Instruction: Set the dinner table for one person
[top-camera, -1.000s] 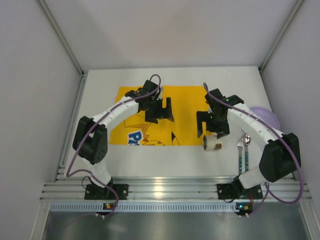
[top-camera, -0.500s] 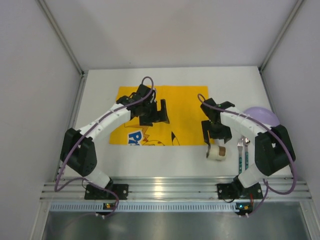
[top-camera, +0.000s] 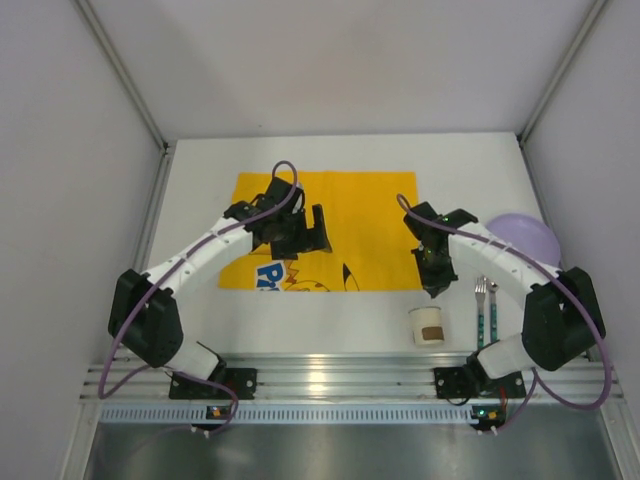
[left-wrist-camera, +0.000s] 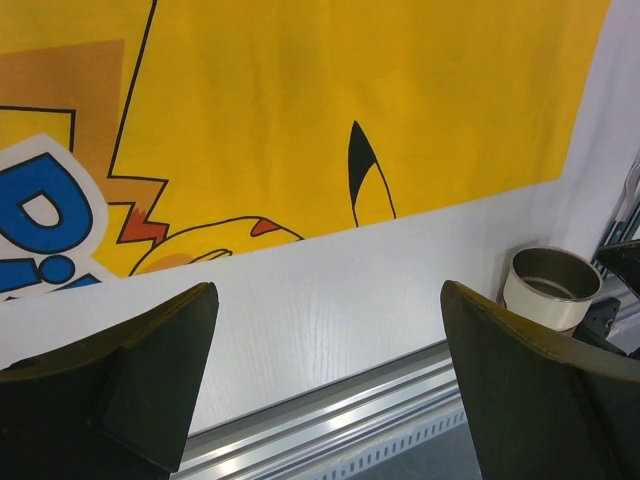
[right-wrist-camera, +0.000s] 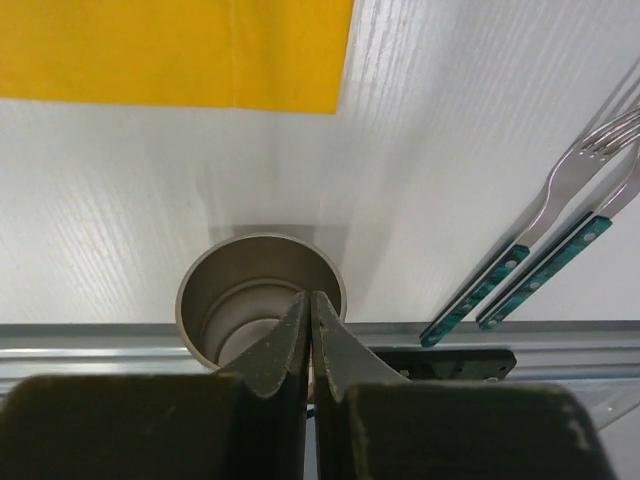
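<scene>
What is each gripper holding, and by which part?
Nothing. The right gripper is shut empty, clear of the cup; the left gripper hangs open over the yellow mat.

Mat (top-camera: 330, 215), centre frame: bright yellow w/ cartoon print, incl. a blue letter outlined in white, an orange-red zigzag and a black ear tip. Dinner table (top-camera: 200, 180): matte white, faint grain. Cup (top-camera: 427, 326), lower right: cream outside w/ brown band, dull grey inside. Fork (top-camera: 480, 310): silver head, teal handle. Plate (top-camera: 530, 235), right edge: pale lilac. My left fingers (left-wrist-camera: 150, 380) & right fingers (right-wrist-camera: 285, 345): matte black.
</scene>
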